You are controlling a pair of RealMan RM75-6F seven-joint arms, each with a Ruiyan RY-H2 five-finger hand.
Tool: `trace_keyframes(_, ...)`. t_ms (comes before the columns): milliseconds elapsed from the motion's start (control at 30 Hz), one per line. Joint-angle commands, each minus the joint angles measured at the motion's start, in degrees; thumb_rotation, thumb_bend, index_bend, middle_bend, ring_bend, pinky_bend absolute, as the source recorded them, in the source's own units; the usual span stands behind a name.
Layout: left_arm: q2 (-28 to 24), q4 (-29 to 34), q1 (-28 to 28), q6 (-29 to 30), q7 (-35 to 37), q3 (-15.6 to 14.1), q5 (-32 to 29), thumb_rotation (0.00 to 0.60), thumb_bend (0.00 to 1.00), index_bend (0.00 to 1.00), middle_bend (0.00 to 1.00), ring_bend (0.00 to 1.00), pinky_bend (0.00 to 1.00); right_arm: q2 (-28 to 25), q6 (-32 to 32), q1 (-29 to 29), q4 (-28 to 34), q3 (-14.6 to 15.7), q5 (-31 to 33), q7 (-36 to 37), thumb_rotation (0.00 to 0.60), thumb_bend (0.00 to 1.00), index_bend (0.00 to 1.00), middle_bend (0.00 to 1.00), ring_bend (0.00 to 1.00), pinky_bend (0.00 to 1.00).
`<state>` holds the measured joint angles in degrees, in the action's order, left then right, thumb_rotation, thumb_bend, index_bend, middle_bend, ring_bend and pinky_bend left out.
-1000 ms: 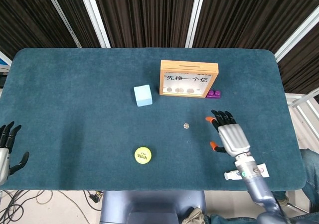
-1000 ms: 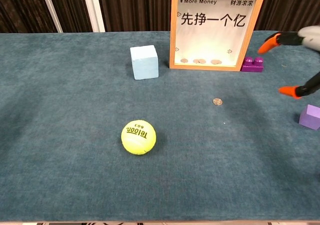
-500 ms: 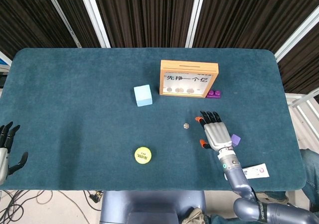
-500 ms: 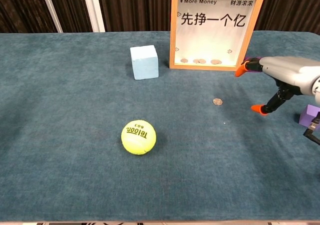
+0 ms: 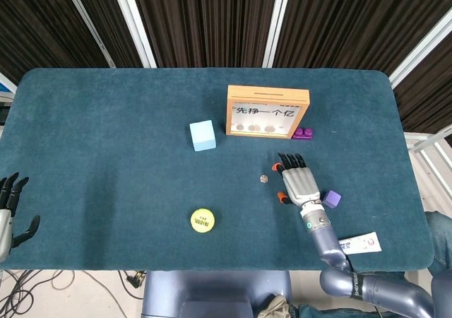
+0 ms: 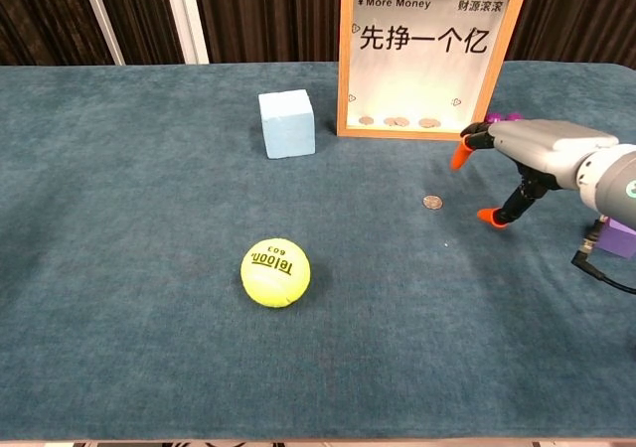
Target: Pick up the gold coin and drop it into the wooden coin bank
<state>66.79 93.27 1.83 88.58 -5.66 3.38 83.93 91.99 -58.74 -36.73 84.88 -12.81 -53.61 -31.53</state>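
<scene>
The gold coin (image 5: 263,179) (image 6: 432,202) lies flat on the blue table cloth, in front of the wooden coin bank (image 5: 268,111) (image 6: 428,55). The bank stands upright with a slot on top and a few coins behind its clear front. My right hand (image 5: 299,181) (image 6: 525,153) hovers just right of the coin, palm down, fingers spread, holding nothing. Its orange fingertips (image 6: 461,156) are a short way from the coin and do not touch it. My left hand (image 5: 10,210) hangs at the table's near left edge, fingers apart and empty.
A light blue cube (image 5: 203,135) (image 6: 287,123) sits left of the bank. A yellow tennis ball (image 5: 202,220) (image 6: 275,272) lies near the front. A purple brick (image 5: 304,132) stands by the bank's right side, a purple block (image 5: 332,198) (image 6: 622,237) beside my right wrist, a white label (image 5: 361,244) near the edge.
My right hand has moved left across the table toward the coin, uncovering the purple block. The coin, bank and left hand have not moved.
</scene>
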Motion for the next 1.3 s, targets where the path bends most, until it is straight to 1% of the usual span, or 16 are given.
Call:
trace_keyframes(33,0.0,0.0,0.0,0.0,0.0,0.0,0.0,0.600,0.34,0.11,0.00,0.00,0.00,1.1,0.4,-0.6,-1.4,0.0,0.2,0.8,0.600,0.37,0.31,0.06,0.00,0.00)
trace_keyframes(67,0.0,0.0,0.0,0.0,0.0,0.0,0.0,0.600,0.34,0.11,0.00,0.00,0.00,1.6,0.3,-0.8,-2.1,-0.1,0.0,1.3,0.600,0.37,0.33,0.06,0.00,0.00)
trace_keyframes(200,0.0,0.0,0.0,-0.1,-0.1,0.0,-0.1,0.600,0.34,0.11,0.00,0.00,0.00,3.4,0.4,-1.5,-4.6,-0.5,-0.6,2.7,0.600,0.47,0.34,0.06,0.00,0.00)
trace_keyframes(233,0.0,0.0,0.0,-0.1,0.0,0.0,-0.1,0.600,0.34,0.11,0.00,0.00,0.00,3.9,0.8,-1.8,-5.5,-0.5,-0.6,3.0,0.600,0.47,0.34,0.06,0.00,0.00)
trace_keyframes(567,-0.1,0.0,0.0,-0.2,0.2,0.0,-0.2,0.600,0.34,0.11,0.00,0.00,0.00,5.8,1.8,-2.7,-8.3,-0.2,-1.4,4.9,0.600,0.47,0.34,0.06,0.00,0.00)
trace_keyframes(833,-0.1,0.1,0.0,-0.3,0.2,0.0,-0.4,0.600,0.34,0.11,0.00,0.00,0.00,6.7,1.0,-2.4,-9.7,0.1,-2.5,6.7,0.600,0.47,0.39,0.06,0.00,0.00)
trace_keyframes(1300,-0.2,0.1,0.0,-0.4,0.2,0.1,-0.6,0.600,0.34,0.11,0.00,0.00,0.00,7.8,2.0,-2.5,-11.9,0.5,-3.2,8.2,0.600,0.47,0.39,0.06,0.00,0.00)
